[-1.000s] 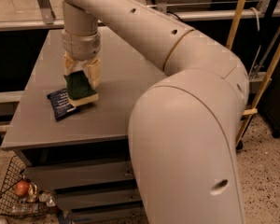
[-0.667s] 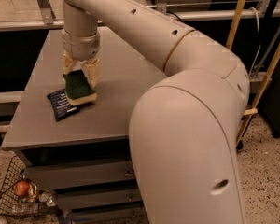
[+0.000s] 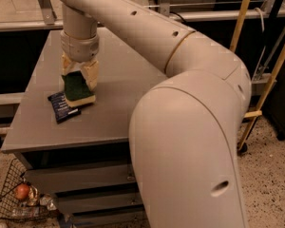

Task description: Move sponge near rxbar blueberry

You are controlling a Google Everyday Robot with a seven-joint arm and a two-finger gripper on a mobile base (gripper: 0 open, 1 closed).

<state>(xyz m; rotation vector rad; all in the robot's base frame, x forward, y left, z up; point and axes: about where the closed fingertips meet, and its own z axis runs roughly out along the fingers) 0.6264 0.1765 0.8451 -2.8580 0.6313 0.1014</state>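
The sponge (image 3: 78, 88), dark green on top with a pale yellow base, sits at the left front of the grey table (image 3: 118, 80). Its lower edge rests against the right end of the rxbar blueberry (image 3: 61, 107), a flat dark navy wrapper lying on the table. My gripper (image 3: 79, 74) comes straight down from above. Its pale fingers (image 3: 90, 73) flank the far end of the sponge and are opening. The sponge's far edge is hidden between them.
My large beige arm (image 3: 190, 127) fills the right and front of the view. A wire basket (image 3: 19, 198) with an apple and wrappers stands on the floor at lower left. A metal rail (image 3: 213, 15) runs behind the table, and wooden poles (image 3: 242, 13) lean at right.
The gripper and sponge have shifted slightly left toward the rxbar blueberry. The bar itself has not moved.
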